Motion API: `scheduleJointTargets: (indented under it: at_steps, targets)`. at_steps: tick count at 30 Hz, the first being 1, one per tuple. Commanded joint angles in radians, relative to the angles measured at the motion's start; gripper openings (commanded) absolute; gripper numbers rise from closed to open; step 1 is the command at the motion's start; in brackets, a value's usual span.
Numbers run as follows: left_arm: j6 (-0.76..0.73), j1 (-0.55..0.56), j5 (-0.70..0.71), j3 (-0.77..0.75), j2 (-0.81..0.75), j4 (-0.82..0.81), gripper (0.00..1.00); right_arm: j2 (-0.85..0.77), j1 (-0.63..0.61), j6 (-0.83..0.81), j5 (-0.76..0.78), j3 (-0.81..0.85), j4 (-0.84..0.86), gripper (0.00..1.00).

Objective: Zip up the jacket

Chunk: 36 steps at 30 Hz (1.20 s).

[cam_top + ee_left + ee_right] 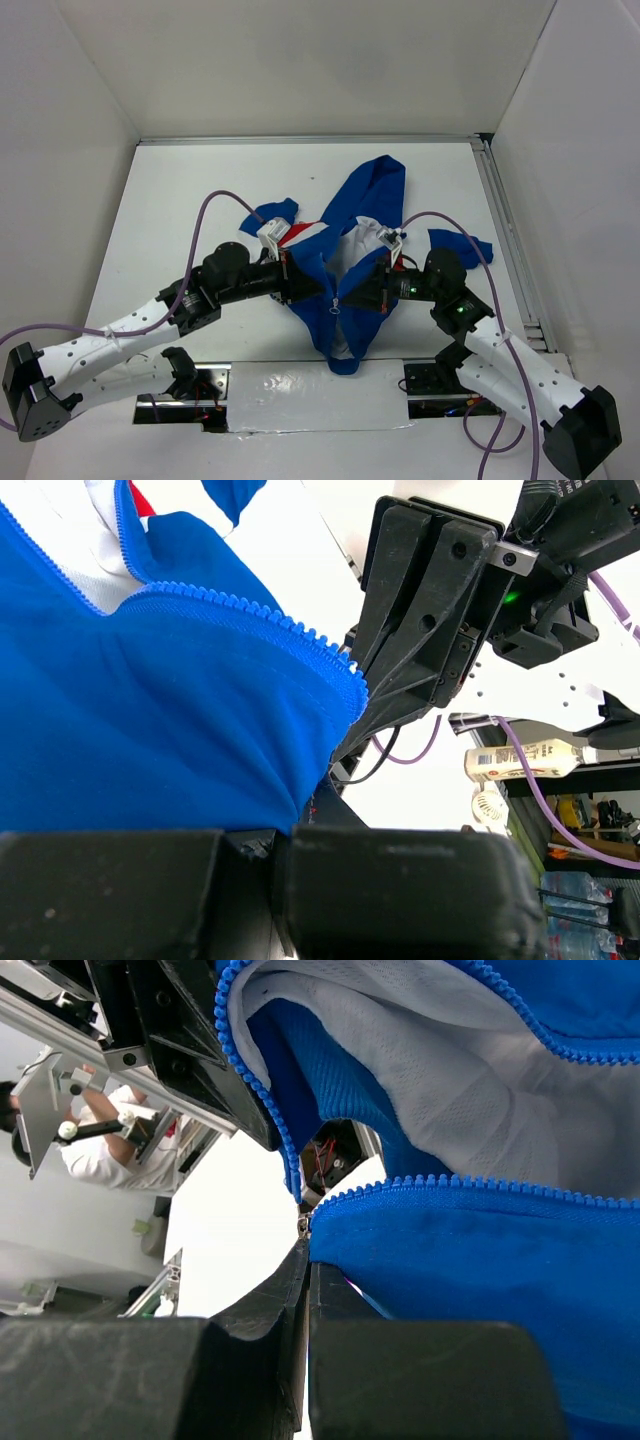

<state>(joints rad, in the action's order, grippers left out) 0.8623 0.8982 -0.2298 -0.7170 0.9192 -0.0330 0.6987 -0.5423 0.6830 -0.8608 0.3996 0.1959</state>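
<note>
The blue jacket (pixel 372 190) lies open in the middle of the table, its white lining (pixel 352 248) showing and its hem toward the arms. My left gripper (pixel 318 287) is shut on the blue fabric (pixel 150 710) of the jacket's left front beside the zipper teeth (pixel 250 605). My right gripper (pixel 352 299) is shut, with the small metal zipper slider (pixel 303 1226) right at its fingertips (pixel 300 1260), where the two rows of teeth meet. The slider also shows in the top view (pixel 336 306), low on the front. Above it the zipper is open.
An aluminium rail (pixel 505 230) runs along the table's right edge. A shiny plate (pixel 310 395) lies at the near edge between the arm bases. Purple cables (pixel 205 215) loop above both arms. White walls enclose the table.
</note>
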Motion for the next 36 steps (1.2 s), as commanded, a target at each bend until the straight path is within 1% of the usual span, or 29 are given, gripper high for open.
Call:
scheduleJointTargets:
  at_steps: [1, 5, 14, 18, 19, 22, 27, 30, 35, 36]
  targets:
    - [-0.031, -0.001, -0.009, -0.002, -0.006, -0.084, 0.00, -0.008, 0.007, 0.009, -0.024, 0.019, 0.074, 0.00]
    - [-0.034, -0.001, -0.016, 0.001, -0.005, -0.088, 0.00, -0.022, 0.007, 0.009, -0.014, 0.031, 0.063, 0.00]
    - [-0.037, -0.001, -0.020, 0.010, -0.006, -0.096, 0.00, 0.007, 0.007, 0.036, -0.038, 0.036, 0.123, 0.00]
    - [-0.034, -0.001, -0.020, 0.017, -0.009, -0.108, 0.00, -0.001, 0.008, 0.035, -0.003, 0.036, 0.125, 0.00]
    - [-0.034, -0.001, -0.016, 0.019, -0.008, -0.108, 0.00, -0.004, 0.010, 0.038, -0.004, 0.031, 0.146, 0.00]
    - [-0.037, -0.001, -0.011, 0.019, -0.008, -0.100, 0.00, -0.001, 0.012, 0.044, -0.003, 0.041, 0.140, 0.00]
    - [-0.043, -0.001, -0.045, 0.033, -0.023, -0.128, 0.00, 0.021, 0.015, 0.050, -0.001, 0.042, 0.143, 0.00]
    - [-0.046, -0.001, -0.072, 0.036, -0.028, -0.139, 0.00, 0.036, 0.012, 0.053, -0.015, 0.035, 0.186, 0.00]
    - [-0.037, -0.001, -0.097, 0.036, -0.023, -0.134, 0.00, 0.010, 0.013, 0.073, 0.009, 0.010, 0.235, 0.00]
    - [-0.029, -0.001, -0.097, 0.037, -0.023, -0.136, 0.00, -0.004, 0.013, 0.081, 0.012, 0.001, 0.282, 0.00]
